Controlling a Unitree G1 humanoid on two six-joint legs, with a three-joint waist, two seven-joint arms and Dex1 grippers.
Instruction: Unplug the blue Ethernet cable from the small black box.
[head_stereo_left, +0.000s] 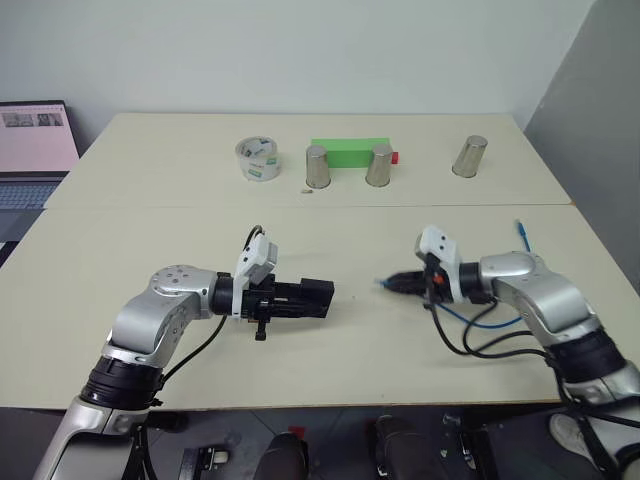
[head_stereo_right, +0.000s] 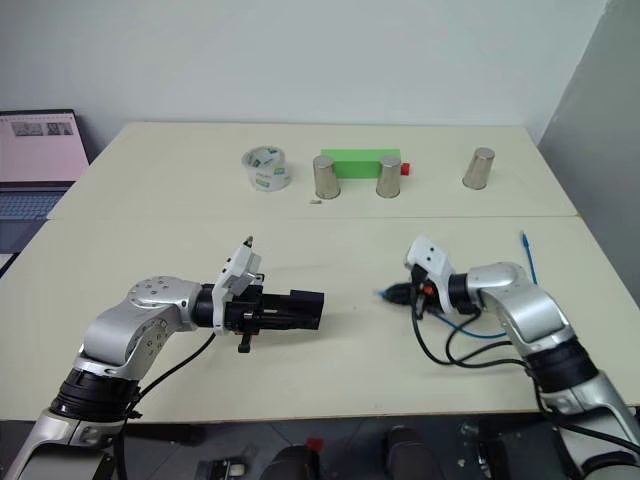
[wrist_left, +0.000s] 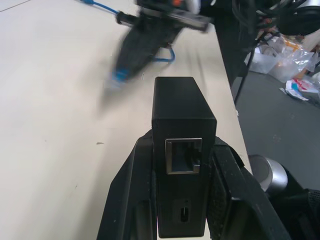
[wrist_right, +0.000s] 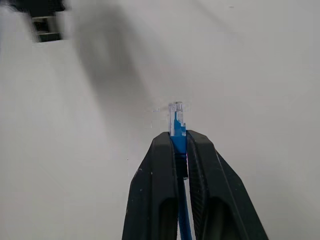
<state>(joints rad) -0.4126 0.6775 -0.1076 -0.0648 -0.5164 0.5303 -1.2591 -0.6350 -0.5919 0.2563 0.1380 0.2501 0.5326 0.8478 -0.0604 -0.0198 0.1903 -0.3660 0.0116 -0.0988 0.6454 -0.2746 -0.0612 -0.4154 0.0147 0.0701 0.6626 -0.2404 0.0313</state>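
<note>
Separation between plug and port is the relation that governs the coming move. The small black box (head_stereo_left: 312, 296) is being held clamped between the closed fingers of the left gripper (head_stereo_left: 290, 299), its long axis running level across the near table (head_stereo_left: 130, 225) and its free end facing the right gripper (head_stereo_left: 392, 284). The left wrist view is showing the box's Ethernet port (wrist_left: 184, 156) standing empty.

The right gripper is pinching the blue Ethernet cable (wrist_right: 178, 131) just behind its clear plug (wrist_right: 176, 111), which is projecting past the fingertips. Relative to the box, the plug is lying well apart on the side of the box's free end, pointing back toward the box along roughly the same line. The rest of the cable is looping away from the box behind the right wrist, and its far end (head_stereo_left: 523, 235) is resting on the table farther from the box.

Judged from this, the unplugging appears done; what remains probably calls for keeping the two arms apart or setting the parts down.

Count:
- blue Ethernet cable: one
- small black box: one
- metal cups (head_stereo_left: 318, 167): three, well beyond the box on the far table
- green block (head_stereo_left: 350, 151): one, between two of the cups
- tape roll (head_stereo_left: 257, 160): one, beside the cups
- laptop (head_stereo_left: 35, 150): one
</note>
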